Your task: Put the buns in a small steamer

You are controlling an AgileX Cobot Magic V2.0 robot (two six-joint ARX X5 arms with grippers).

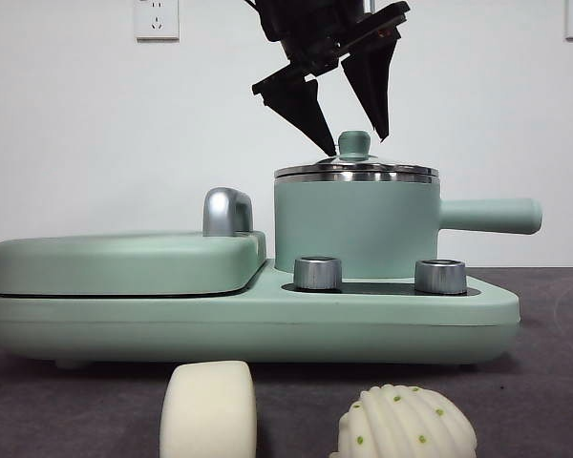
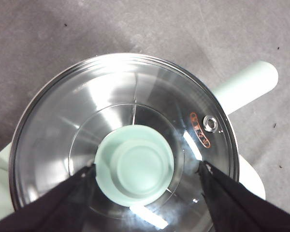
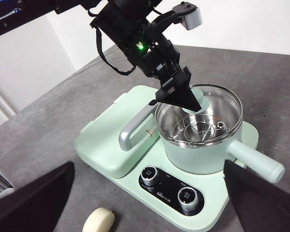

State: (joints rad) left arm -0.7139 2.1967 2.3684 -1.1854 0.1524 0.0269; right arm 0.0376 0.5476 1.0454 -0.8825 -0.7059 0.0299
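Knob and claw: the left gripper hangs directly above the green round knob of the glass lid, jaws apart, one on each side of the knob, not touching it
Nearer arm: the left one; the right gripper waits high and well apart from the pot, jaws apart and holding nothing
Small steamer: the mint-green cylindrical pot with steel rim stands on the mint-green cooker base, lid still on; its long straight handle points sideways
Inside pot: a bare metal rack shows through the glass, no bun
Buns: the smooth cream-white bun and the pleated dome bun with green specks lie on the grey table in front of the base, near each other but apart
Judgement: the lid must come off first
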